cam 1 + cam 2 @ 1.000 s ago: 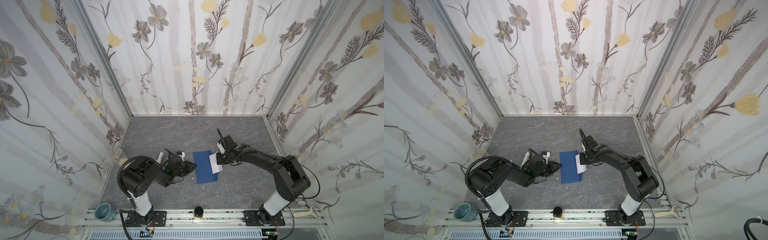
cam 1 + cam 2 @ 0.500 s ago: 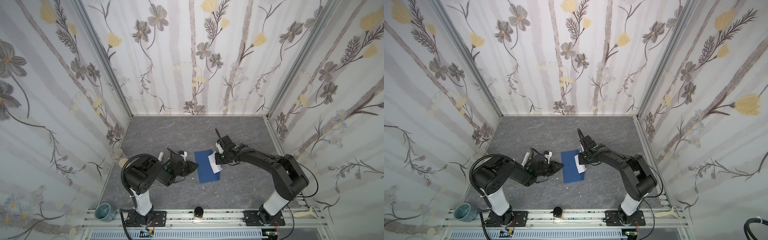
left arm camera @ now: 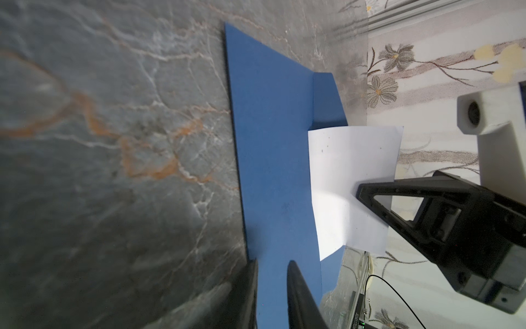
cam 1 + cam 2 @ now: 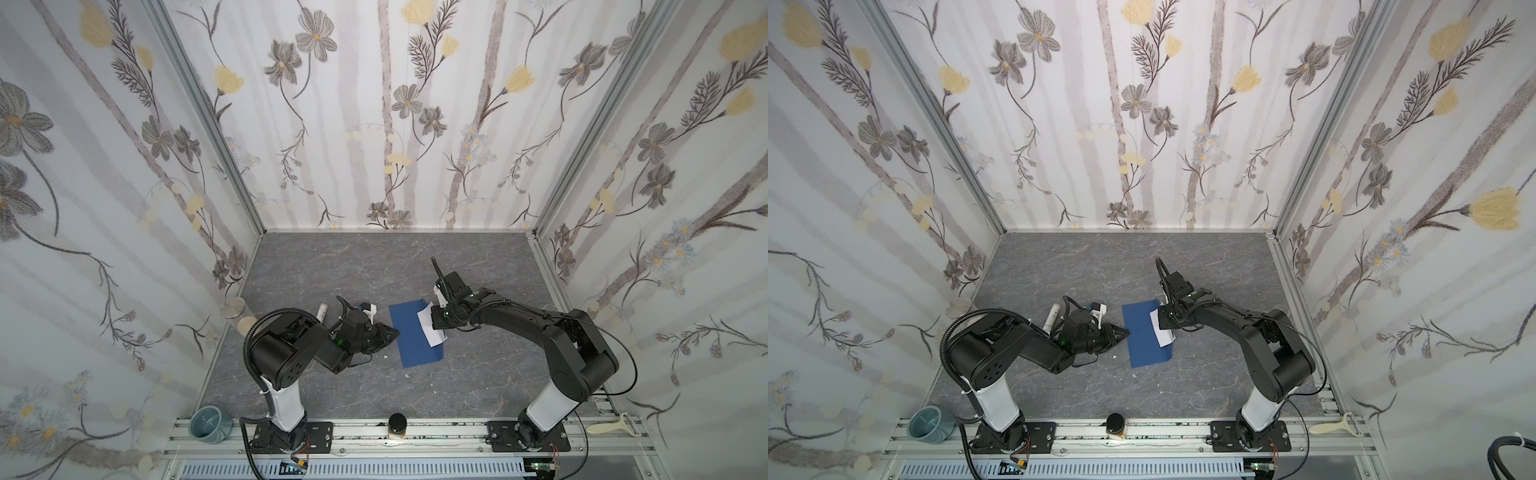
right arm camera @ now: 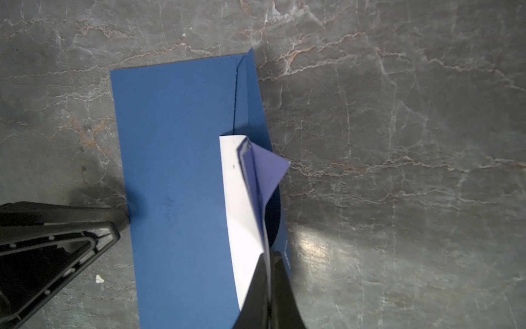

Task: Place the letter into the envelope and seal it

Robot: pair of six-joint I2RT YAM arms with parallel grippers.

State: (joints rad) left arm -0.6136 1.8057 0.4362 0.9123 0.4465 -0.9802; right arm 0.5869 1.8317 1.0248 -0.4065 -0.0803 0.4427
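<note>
The dark blue envelope (image 4: pixel 411 338) (image 4: pixel 1144 343) lies flat mid-table, seen in both top views. The white letter (image 4: pixel 429 330) (image 5: pixel 242 216) sticks out of its right long side, partly inside. My right gripper (image 4: pixel 435 321) (image 5: pixel 269 256) is shut on the letter's outer edge, and the raised point is the letter's own shaded corner. My left gripper (image 4: pixel 395 332) (image 3: pixel 273 263) is low at the envelope's left edge, jaws a narrow gap apart. One fingertip is at the edge, the other over the blue paper (image 3: pixel 270 142), holding nothing.
A white glue-stick tube (image 4: pixel 322 311) lies just behind my left wrist. On the front rail stand a teal cup (image 4: pixel 210 422) and a dark-lidded jar (image 4: pixel 398 424), with a pale peeler (image 4: pixel 615 426) at the right. A white scrap (image 5: pixel 99 279) lies near the envelope.
My left gripper has crept right until it reaches the envelope's left edge, its jaws narrowing slightly. The right gripper still holds the letter, having barely moved.
</note>
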